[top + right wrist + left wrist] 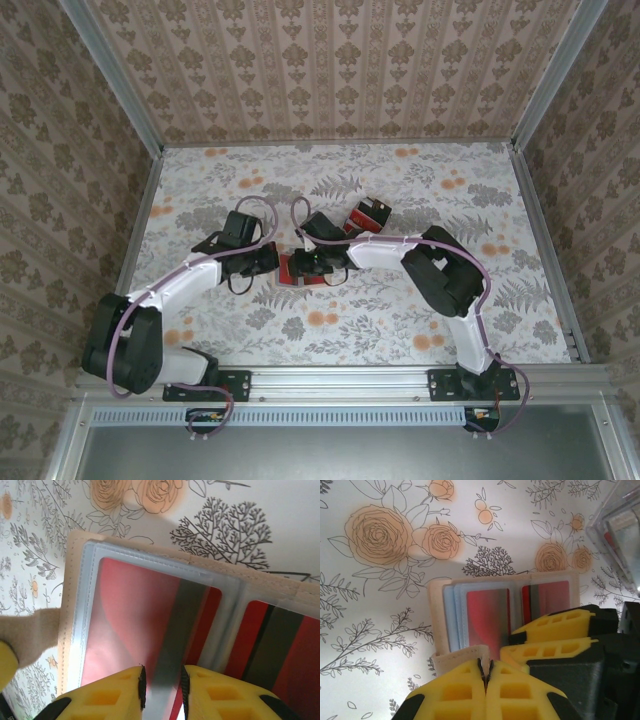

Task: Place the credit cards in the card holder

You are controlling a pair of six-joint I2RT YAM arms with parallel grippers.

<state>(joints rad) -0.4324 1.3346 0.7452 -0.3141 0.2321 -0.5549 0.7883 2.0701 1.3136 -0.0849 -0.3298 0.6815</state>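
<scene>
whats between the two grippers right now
Part of the open card holder lies between the left gripper and the right gripper, the left one at the holder's edge, the right one over the holder, in the top view.

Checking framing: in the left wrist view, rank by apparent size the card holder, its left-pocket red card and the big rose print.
1. card holder
2-3. big rose print and left-pocket red card: alike, card partly hidden.

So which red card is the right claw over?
The card in the holder pocket beside the strap; its grey stripe shows between the right claw's tips.
</scene>
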